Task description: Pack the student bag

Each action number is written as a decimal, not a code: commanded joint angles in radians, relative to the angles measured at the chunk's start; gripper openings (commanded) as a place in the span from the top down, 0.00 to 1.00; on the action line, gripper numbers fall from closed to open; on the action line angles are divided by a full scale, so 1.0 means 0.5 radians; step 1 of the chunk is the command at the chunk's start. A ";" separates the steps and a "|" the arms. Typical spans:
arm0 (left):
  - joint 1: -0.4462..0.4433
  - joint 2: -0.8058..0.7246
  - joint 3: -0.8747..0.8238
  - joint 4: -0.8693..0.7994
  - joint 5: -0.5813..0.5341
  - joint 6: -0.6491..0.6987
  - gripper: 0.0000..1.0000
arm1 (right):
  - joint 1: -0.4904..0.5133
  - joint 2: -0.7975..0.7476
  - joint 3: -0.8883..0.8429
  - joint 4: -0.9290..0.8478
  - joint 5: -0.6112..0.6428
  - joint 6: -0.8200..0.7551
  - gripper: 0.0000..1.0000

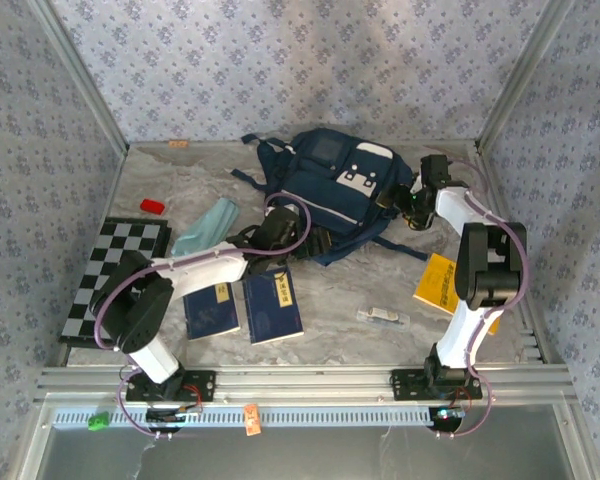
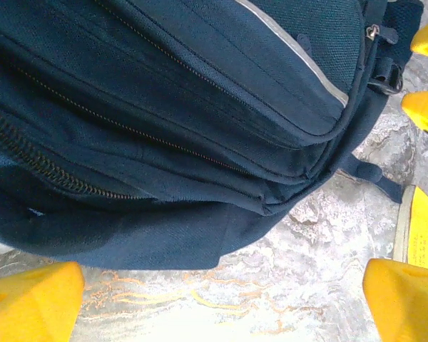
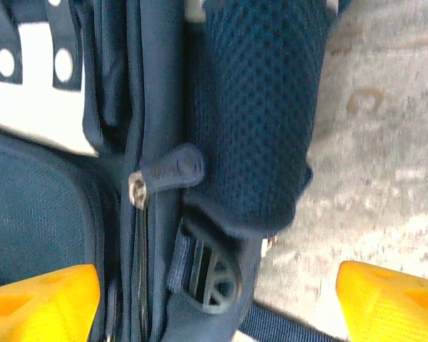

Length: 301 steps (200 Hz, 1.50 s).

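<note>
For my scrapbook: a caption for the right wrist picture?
Open right gripper above the student bag, at its zipper pull and mesh shoulder strap.

Bright even light, blurred wrist close-ups

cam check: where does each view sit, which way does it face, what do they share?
Top external: fixed above and behind the bases, looking down over the table; both arms show, at the student bag.
Left wrist: on the left arm, facing the bag's zippered pockets; left gripper open along the bottom edge.
Right wrist: on the right arm, facing the bag's mesh shoulder strap; right gripper at the bottom edge.
Shared: bag and marbled table, all three.
</note>
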 commanded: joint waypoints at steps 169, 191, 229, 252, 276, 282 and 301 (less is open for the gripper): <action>0.217 0.373 0.381 0.102 -0.065 0.465 0.00 | -0.069 -0.306 -0.231 0.263 -0.418 0.036 1.00; 0.294 0.449 0.526 0.061 -0.037 0.585 0.00 | -0.055 -0.542 -0.499 0.337 -0.534 0.150 1.00; 0.460 0.626 0.853 -0.029 0.054 0.757 0.00 | 0.109 -0.800 -0.621 0.418 -0.512 0.415 1.00; 0.529 0.723 1.057 -0.098 0.092 0.840 0.00 | 0.224 -0.909 -0.696 0.571 -0.348 0.692 1.00; 0.587 0.774 1.245 -0.230 0.097 0.964 0.00 | 0.344 -0.995 -0.812 0.771 -0.137 0.988 1.00; 0.607 0.771 1.286 -0.285 0.084 0.982 0.00 | 0.367 -1.013 -0.826 0.769 -0.071 1.043 1.00; 0.659 0.714 1.341 -0.427 0.091 1.006 0.00 | 0.425 -1.060 -0.906 0.854 0.090 1.211 1.00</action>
